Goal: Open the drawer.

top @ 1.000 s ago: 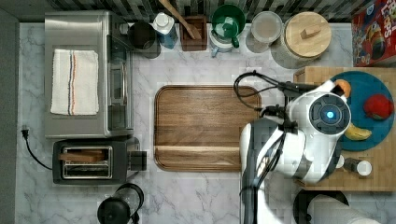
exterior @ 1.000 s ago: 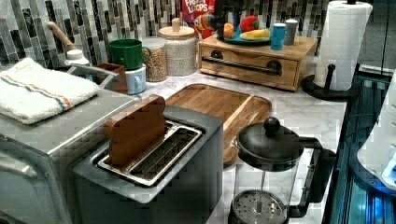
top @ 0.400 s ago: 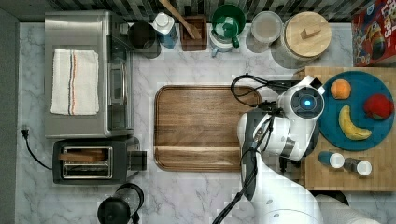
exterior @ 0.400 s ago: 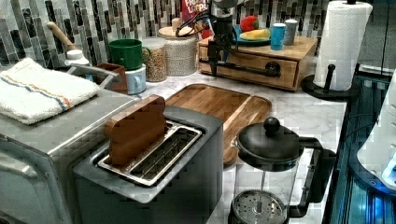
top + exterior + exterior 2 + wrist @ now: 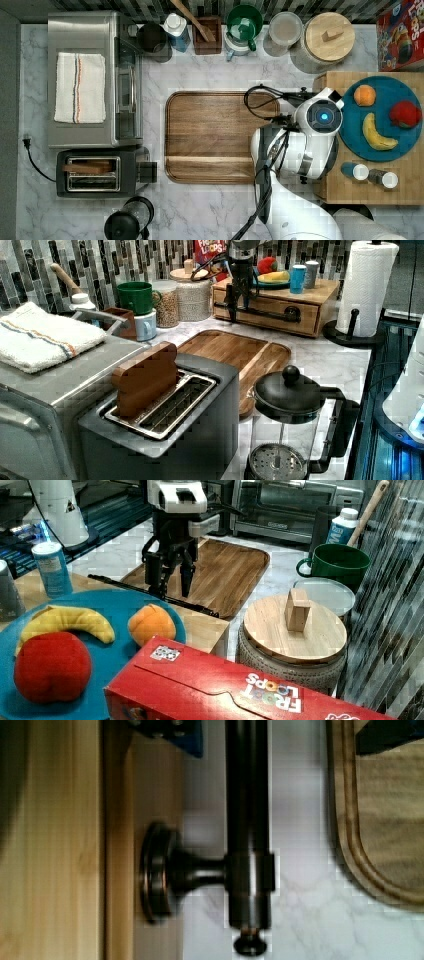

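Hidden from me, top view: drawer (image 5: 267, 310) front and bar handle (image 5: 247, 820), under the arm's wrist. Wrist view: handle cut off at the frame edge; tool fingers (image 5: 170, 735) show as dark corners only. Right view: cereal box (image 5: 240, 690) cropped at the edge.

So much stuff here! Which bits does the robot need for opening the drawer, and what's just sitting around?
Needed:
drawer
its black bar handle
gripper, open, straddling the handle

Just sitting around:
wooden tray
toaster
fruit plate
paper towel roll
cereal box
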Action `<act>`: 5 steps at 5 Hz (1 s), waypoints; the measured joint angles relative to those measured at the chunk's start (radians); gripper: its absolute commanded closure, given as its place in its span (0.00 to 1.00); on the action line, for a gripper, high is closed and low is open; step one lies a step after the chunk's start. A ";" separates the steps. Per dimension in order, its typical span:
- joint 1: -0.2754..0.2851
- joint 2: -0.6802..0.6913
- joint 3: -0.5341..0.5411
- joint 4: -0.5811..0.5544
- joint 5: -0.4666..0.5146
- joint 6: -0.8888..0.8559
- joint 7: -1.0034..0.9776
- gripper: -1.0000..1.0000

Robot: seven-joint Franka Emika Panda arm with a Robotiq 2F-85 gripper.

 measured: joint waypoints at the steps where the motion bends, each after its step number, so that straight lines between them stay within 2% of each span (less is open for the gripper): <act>1: 0.000 -0.001 -0.010 -0.023 -0.029 0.000 0.015 0.00; 5: 0.027 -0.013 -0.007 -0.047 -0.023 -0.064 0.184 0.00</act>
